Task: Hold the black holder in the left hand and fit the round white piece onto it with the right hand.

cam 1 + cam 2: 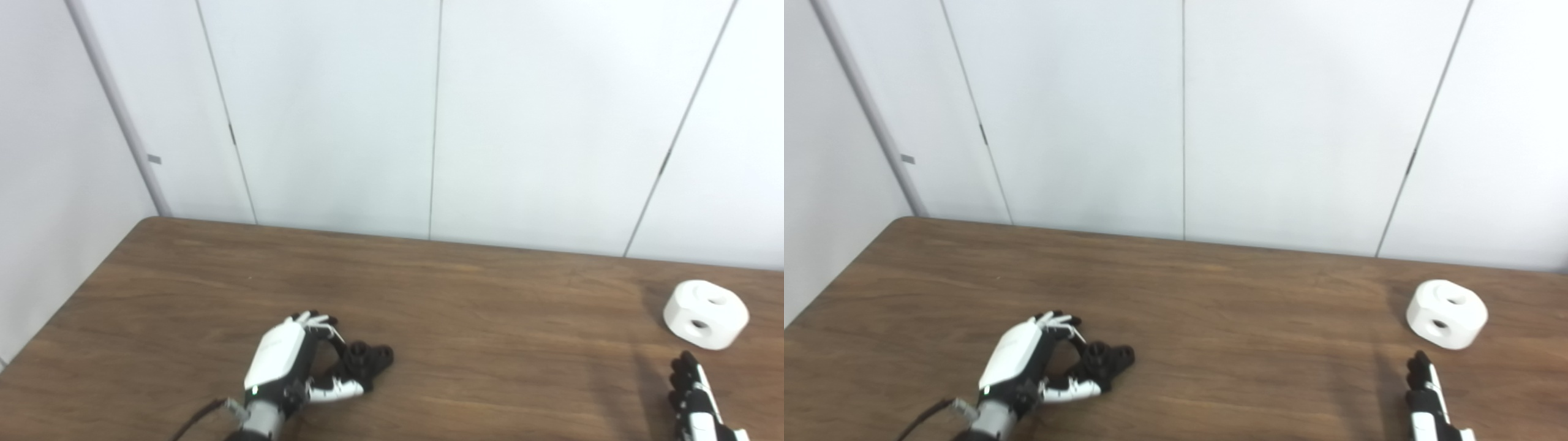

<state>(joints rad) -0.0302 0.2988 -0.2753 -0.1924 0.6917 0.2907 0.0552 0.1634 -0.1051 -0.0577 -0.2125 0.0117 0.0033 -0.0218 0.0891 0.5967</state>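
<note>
1. Black plastic, the black holder (366, 360) lies on the wooden table (465, 306) near its front edge, and the left hand (288, 361) is curled around it, fingers (315, 320) on the far side and thumb on the near side.
2. Whether the holder is gripped firmly or only cupped cannot be told; it has not been lifted.
3. The round white piece (705, 313) sits untouched at the table's right, well apart from the holder.
4. The right hand (698, 398) is held just short of the piece, empty; only part of it is seen, with its fingers extended.
5. Left to do, as judged: grasping the piece, lifting, fitting.
</note>
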